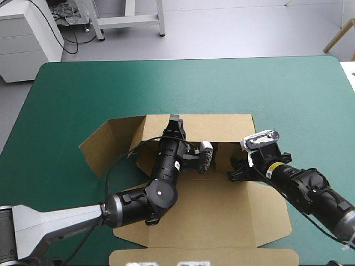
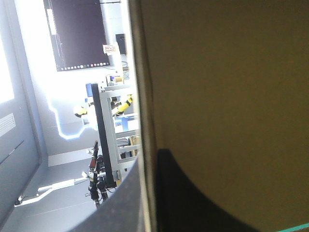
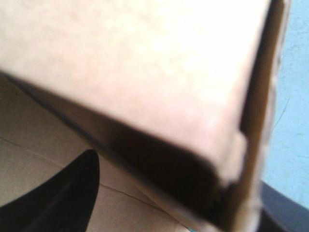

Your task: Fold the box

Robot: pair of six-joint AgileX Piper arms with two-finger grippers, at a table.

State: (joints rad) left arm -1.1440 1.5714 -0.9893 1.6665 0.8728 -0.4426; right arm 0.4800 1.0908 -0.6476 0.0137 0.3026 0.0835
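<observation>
**Q:** What fills the scene?
**A:** A teal-green table point(image 1: 66, 88), with the brown box point(image 1: 222, 221) at its middle. The far wall is up, one flap is splayed left, and a broad panel lies flat toward the near edge.

**Q:** And the grippers?
**A:** The left gripper point(image 1: 175, 121) is clamped on the far wall's top edge. The right gripper point(image 1: 236, 166) is spread astride the box's right edge, a raised flap between its fingers point(image 3: 72, 193).
</observation>
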